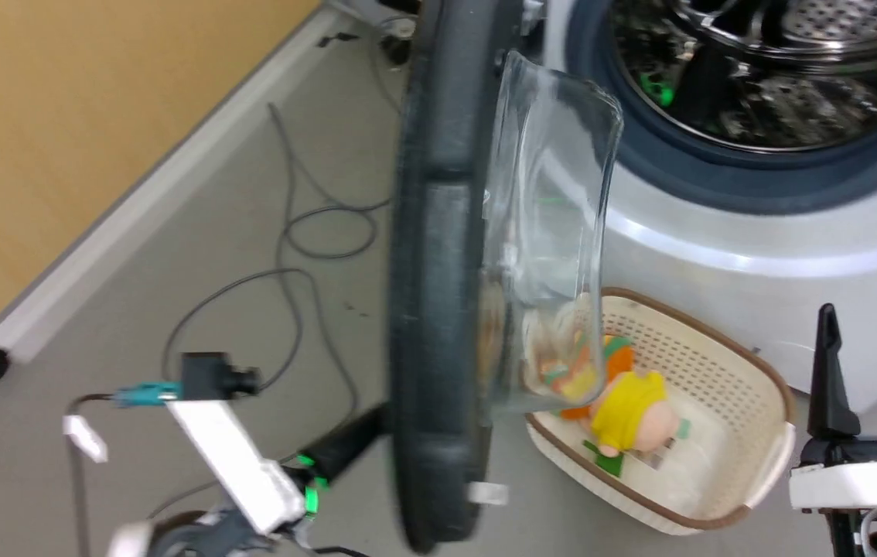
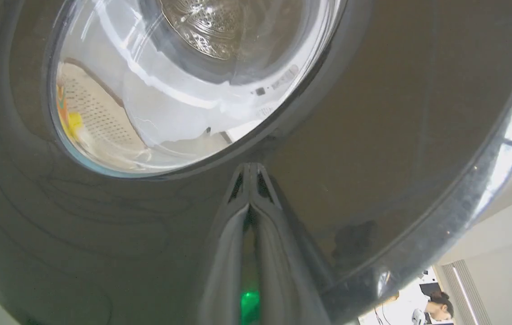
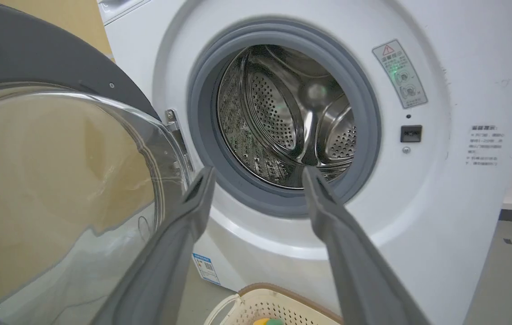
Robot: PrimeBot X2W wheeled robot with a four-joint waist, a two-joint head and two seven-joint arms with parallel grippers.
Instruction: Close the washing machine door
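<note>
The washing machine door stands wide open, edge-on in the head view, its glass bowl bulging towards the washing machine. My left gripper is shut, and its tips rest against the door's glossy black ring just below the window. My right gripper hangs open and empty at the lower right, in front of the machine. In the right wrist view its spread fingers frame the grey gasket and steel drum, with the door on the left.
A cream basket with a brown rim sits on the floor under the door's glass and holds a yellow soft toy. Cables loop over the grey floor left of the door. A wooden wall panel runs along the left. A person shows far behind.
</note>
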